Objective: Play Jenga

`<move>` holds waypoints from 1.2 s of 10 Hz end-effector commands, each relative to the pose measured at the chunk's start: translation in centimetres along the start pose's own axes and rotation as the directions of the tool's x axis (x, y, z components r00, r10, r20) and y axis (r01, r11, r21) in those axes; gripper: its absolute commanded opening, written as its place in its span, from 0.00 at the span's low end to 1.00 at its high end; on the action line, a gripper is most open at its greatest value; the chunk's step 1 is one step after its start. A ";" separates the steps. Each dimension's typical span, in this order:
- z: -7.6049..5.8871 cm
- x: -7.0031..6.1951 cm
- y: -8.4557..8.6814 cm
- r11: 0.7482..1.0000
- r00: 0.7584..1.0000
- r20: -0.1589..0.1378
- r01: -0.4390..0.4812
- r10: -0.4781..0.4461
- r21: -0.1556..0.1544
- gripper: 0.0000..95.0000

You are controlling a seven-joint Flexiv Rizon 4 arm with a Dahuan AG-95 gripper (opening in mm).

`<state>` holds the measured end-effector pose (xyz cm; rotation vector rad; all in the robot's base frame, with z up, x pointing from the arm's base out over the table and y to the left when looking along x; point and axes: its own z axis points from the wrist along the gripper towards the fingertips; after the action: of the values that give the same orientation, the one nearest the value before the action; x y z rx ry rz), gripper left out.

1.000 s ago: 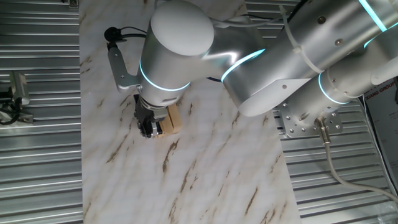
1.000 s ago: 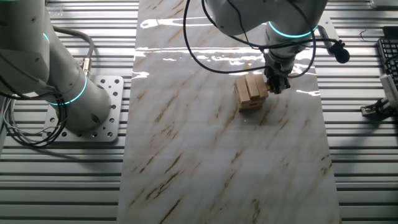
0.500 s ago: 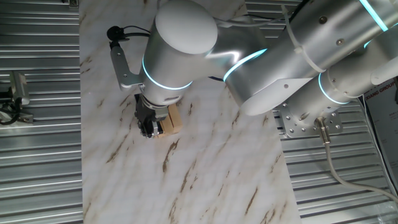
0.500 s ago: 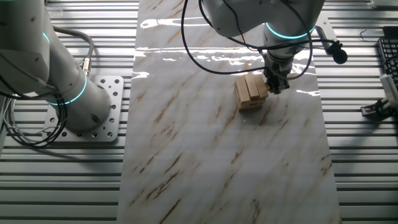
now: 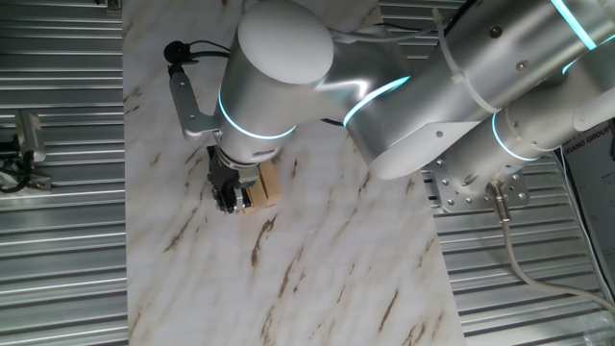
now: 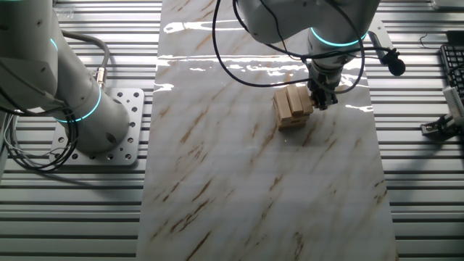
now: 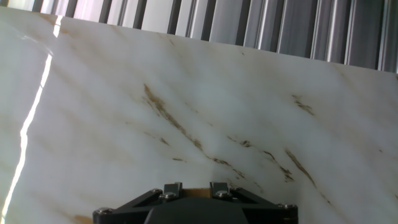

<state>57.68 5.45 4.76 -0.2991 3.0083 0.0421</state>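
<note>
Nothing has visibly shifted since the earlier frames. Gripper (image 6: 321, 98) sits low at the end of the Jenga (image 6: 291, 107) stack on the marble table (image 6: 239, 188), touching it; jaw opening cannot be told.

gripper (image 5: 231, 199): jaw gap too dark and small to tell. jenga (image 5: 266, 185): mostly hidden behind wrist in one fixed view; only a tan sliver at bottom edge in hand view.
</note>
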 end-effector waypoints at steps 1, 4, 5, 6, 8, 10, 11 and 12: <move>0.0 0.0 0.0 1.000 1.000 -0.001 0.001 -0.001 0.000 0.00; 0.0 0.0 0.0 1.000 1.000 0.011 0.005 -0.005 0.002 0.00; -0.1 0.0 0.0 1.000 1.000 0.014 0.006 -0.006 0.002 0.00; -0.1 0.0 0.0 1.000 1.000 0.013 0.006 -0.006 0.002 0.00; -0.1 0.0 0.0 1.000 1.000 0.019 0.009 -0.009 0.003 0.00; -0.1 0.0 0.0 1.000 0.999 0.030 0.010 -0.010 0.005 0.00; -0.1 0.0 0.0 1.000 0.999 0.040 0.010 -0.010 0.006 0.00; -0.1 0.0 0.0 1.000 0.999 0.041 0.010 -0.010 0.005 0.00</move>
<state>57.64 5.46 4.90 -0.3087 2.9661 0.0347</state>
